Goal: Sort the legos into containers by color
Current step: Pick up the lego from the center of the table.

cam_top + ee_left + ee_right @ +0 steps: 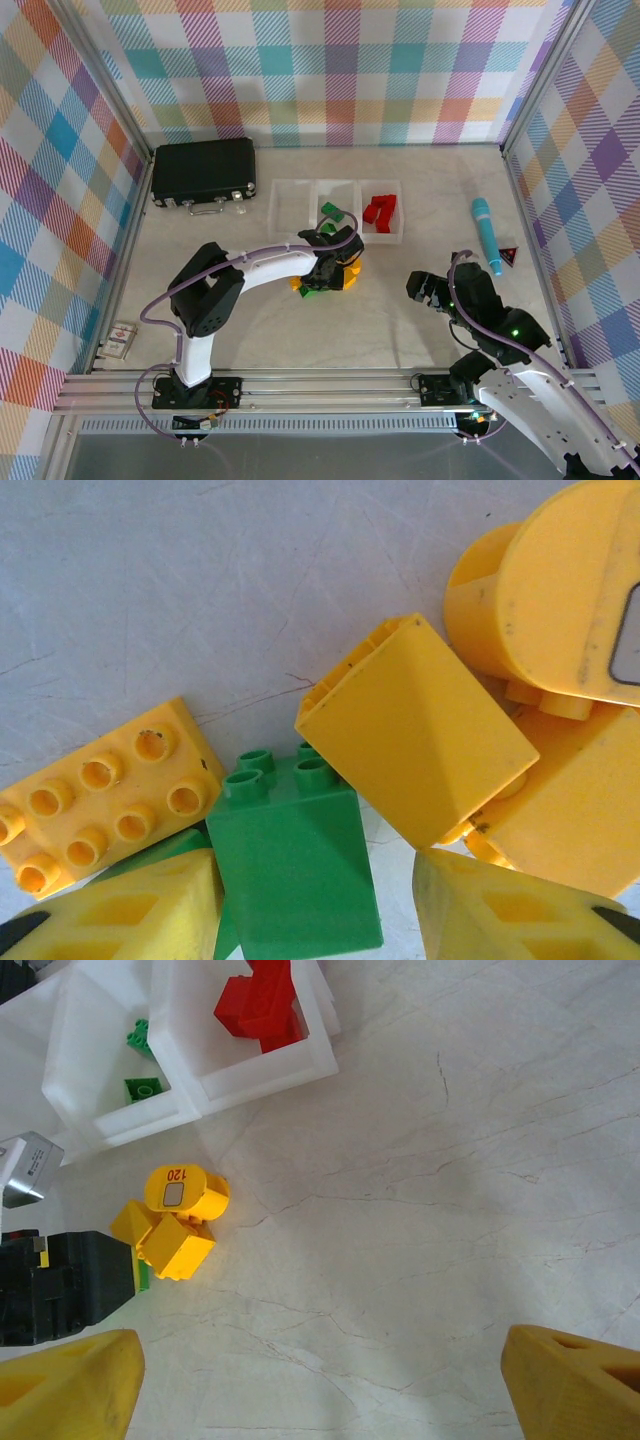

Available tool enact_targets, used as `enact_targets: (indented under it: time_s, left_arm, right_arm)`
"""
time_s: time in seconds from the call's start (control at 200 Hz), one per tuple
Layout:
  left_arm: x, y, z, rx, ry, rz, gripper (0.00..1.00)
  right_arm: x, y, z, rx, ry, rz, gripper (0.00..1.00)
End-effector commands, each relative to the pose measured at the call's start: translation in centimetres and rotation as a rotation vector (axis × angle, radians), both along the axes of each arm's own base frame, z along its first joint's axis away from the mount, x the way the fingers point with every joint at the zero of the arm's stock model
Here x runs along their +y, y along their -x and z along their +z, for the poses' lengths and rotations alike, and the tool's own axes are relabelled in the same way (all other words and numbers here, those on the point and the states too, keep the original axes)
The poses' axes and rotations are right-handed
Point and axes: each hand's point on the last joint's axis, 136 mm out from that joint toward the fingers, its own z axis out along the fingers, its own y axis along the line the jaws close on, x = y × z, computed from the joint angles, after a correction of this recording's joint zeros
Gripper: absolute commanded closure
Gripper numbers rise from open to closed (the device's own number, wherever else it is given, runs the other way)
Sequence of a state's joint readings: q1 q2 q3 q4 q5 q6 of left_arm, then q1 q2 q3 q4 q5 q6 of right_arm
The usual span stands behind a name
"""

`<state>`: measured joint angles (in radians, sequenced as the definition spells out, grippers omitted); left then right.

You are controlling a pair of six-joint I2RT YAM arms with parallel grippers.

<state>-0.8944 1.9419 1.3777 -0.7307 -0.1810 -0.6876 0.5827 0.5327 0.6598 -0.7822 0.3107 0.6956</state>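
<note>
My left gripper is down in a pile of legos on the table, its yellow fingers either side of a green brick. The left finger touches the brick, while a narrow gap separates the right one from it. Around it lie a flat yellow brick, a sloped yellow brick and a round yellow piece. The containers stand behind the pile, with green legos in the middle bin and red legos in the right bin. My right gripper hovers open over bare table.
A black latched case sits at the back left. A blue pen-like tool and a small triangular item lie at the right. A small card rests near the left front edge. Plaid walls enclose three sides.
</note>
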Motion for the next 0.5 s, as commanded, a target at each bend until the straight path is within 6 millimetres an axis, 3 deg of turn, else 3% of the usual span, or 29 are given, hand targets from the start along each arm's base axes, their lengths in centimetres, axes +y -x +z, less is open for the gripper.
enact_targets:
  time_s: [0.0,0.495]
  left_arm:
    - [0.59,0.17,-0.80,0.015,-0.038,-0.007,0.48]
    - [1.20,0.08,-1.70,0.022,-0.046,0.009,0.53]
  right_arm:
    - [-0.59,0.30,-0.70,0.013,0.021,-0.015,0.08]
    - [-0.70,0.50,-0.69,0.014,0.017,-0.018,0.08]
